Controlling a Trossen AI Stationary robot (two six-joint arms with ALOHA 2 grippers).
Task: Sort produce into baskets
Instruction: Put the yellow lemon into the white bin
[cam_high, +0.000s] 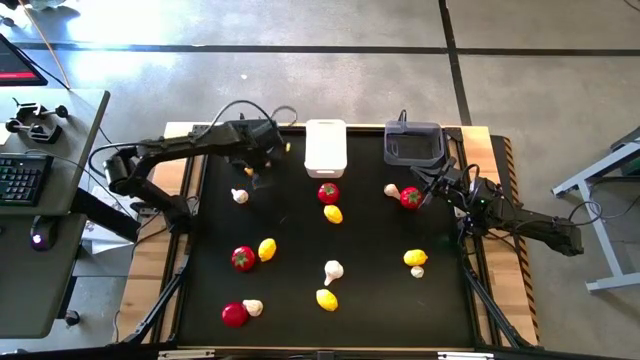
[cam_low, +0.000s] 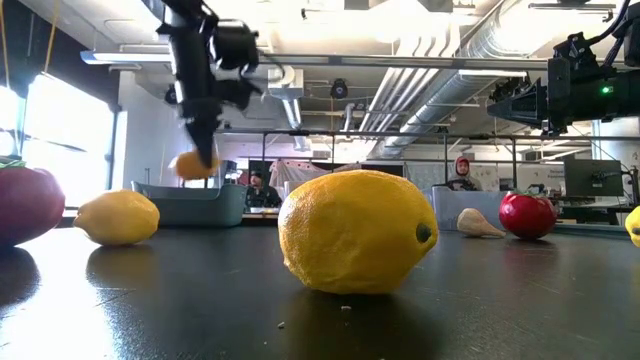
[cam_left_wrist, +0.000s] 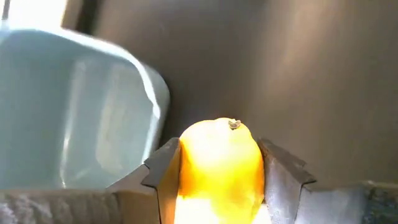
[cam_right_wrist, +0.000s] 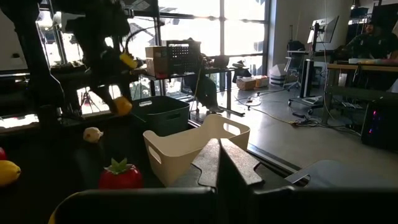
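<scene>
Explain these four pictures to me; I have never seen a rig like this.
Two robot arms work at a black table. One picture looks straight down, one sits at table height, and one rides on each wrist. Red, yellow and whitish toy produce lies scattered. At the back stand a white basket and a dark basket; a third basket shows in the left wrist picture. The left pincer holds an orange in the air. The right pincer waits by a tomato, empty.
</scene>
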